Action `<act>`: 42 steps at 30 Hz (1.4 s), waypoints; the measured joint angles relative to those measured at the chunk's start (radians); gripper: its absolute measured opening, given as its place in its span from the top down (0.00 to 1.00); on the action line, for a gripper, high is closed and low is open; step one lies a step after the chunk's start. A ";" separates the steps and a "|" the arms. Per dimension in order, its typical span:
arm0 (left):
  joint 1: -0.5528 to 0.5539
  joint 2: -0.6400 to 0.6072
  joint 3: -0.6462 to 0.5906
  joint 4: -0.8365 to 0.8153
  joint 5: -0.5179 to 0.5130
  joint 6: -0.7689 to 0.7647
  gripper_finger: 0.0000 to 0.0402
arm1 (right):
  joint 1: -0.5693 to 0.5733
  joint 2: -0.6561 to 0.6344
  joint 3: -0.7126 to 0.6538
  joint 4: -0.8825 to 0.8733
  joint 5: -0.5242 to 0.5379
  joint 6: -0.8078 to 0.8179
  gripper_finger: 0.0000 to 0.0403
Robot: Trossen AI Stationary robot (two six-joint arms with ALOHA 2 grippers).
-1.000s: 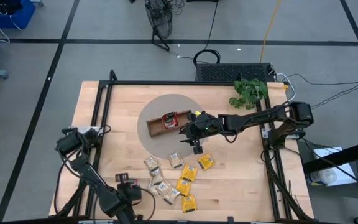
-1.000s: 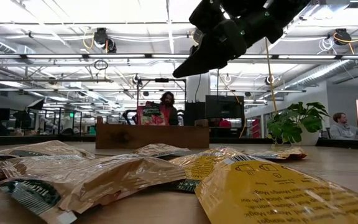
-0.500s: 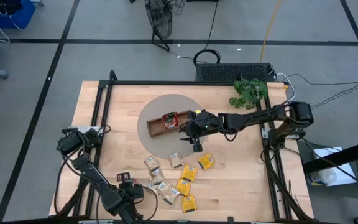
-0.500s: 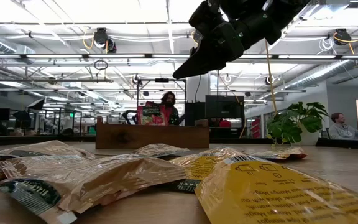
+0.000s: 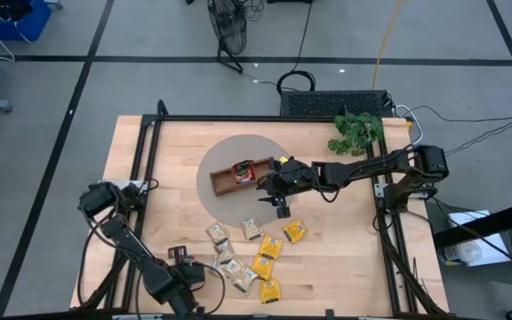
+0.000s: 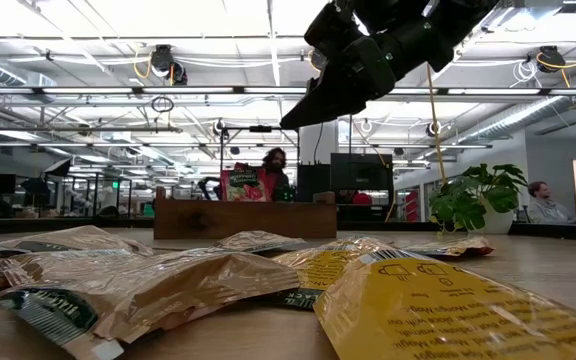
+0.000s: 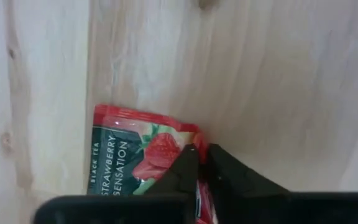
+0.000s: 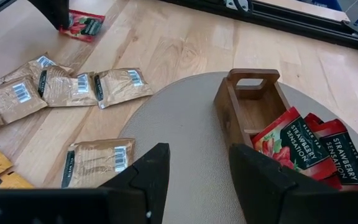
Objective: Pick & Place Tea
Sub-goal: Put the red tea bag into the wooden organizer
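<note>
The left gripper (image 7: 199, 163) is down at the counter's (image 5: 345, 249) front edge, its fingers (image 7: 182, 168) closed on a red sachet (image 7: 132, 149) lying flat. The right gripper (image 8: 194, 168) hovers open by the tray (image 8: 247, 102), which holds red sachets (image 8: 303, 146). Beige sachets (image 8: 114, 84) and yellow sachets (image 5: 267, 258) lie near the front edge.

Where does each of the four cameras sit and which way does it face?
High view: overhead, straight down; both arms, right claw beside the tray.
Low view: table height, facing the room across sachets; an arm overhead.
Left wrist view: on the left arm, facing the tabletop; left claw shut on a red sachet.
Right wrist view: on the right arm, over the open claw.
Shared: the tray shows in high and right wrist views.
</note>
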 joint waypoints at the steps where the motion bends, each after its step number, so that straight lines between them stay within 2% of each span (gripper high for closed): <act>1: 0.004 0.000 0.003 -0.007 -0.004 0.005 0.96 | 0.000 0.000 0.000 -0.001 0.000 0.000 0.63; 3: 0.013 0.006 0.024 -0.068 -0.041 0.027 0.97 | 0.000 0.000 0.000 0.000 0.000 0.000 0.63; 6: 0.037 0.018 0.079 -0.246 -0.130 0.087 0.98 | 0.000 0.000 0.000 0.005 0.000 0.008 0.63; 11: 0.092 0.009 0.222 -0.594 -0.437 0.210 0.99 | 0.000 0.007 -0.010 0.051 -0.006 0.059 0.63; 13: 0.127 0.014 0.251 -0.643 -0.561 0.288 0.99 | 0.000 0.008 -0.055 0.146 -0.021 0.063 0.63; 17: 0.204 0.011 0.268 -0.639 -0.764 0.532 0.99 | -0.021 0.009 -0.143 0.428 -0.159 0.124 0.63; 21: 0.290 0.011 0.264 -0.553 -0.870 0.787 0.99 | -0.057 0.010 -0.182 0.600 -0.343 0.254 0.63; 23: 0.327 0.011 0.264 -0.490 -0.936 0.922 1.00 | -0.059 0.016 -0.190 0.649 -0.373 0.284 0.63; 27: 0.381 0.011 0.264 -0.346 -1.094 1.202 1.00 | -0.056 0.021 -0.193 0.640 -0.375 0.287 0.63; 31: 0.420 0.011 0.264 -0.228 -1.162 1.434 1.00 | -0.076 0.025 -0.195 0.629 -0.374 0.292 0.63; 35: 0.440 0.011 0.264 -0.133 -1.183 1.549 1.00 | -0.111 0.024 -0.194 0.631 -0.377 0.314 0.63; 42: 0.429 0.010 0.264 -0.098 -1.236 1.589 1.00 | -0.151 0.024 -0.195 0.594 -0.376 0.350 0.63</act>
